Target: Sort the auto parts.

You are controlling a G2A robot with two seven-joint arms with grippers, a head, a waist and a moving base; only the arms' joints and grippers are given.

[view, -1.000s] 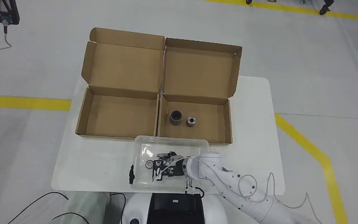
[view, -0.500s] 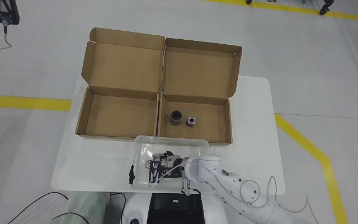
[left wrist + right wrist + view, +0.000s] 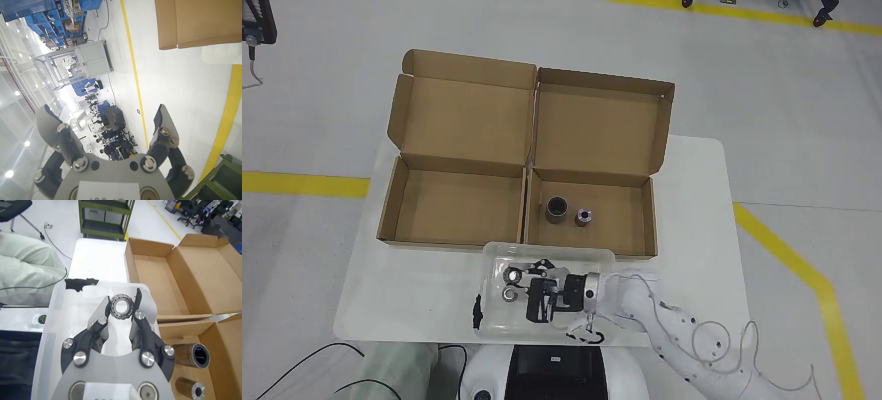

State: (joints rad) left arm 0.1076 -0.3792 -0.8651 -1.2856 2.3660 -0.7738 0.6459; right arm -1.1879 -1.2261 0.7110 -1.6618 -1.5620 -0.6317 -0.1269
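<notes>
Over the bin: right gripper is pinching a bearing in its fingers, probably for boxing.
Off the bin: left gripper is waiting, fingers wide.

The top camera looks down on the whole worktop from afar, the right wrist camera sits close over the clear tub beside the cardboard boxes, and the left wrist camera faces the hall floor.

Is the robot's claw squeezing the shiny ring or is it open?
Squeezing it. The right gripper's two fingers press the ring's sides, over the clear tub.
</notes>
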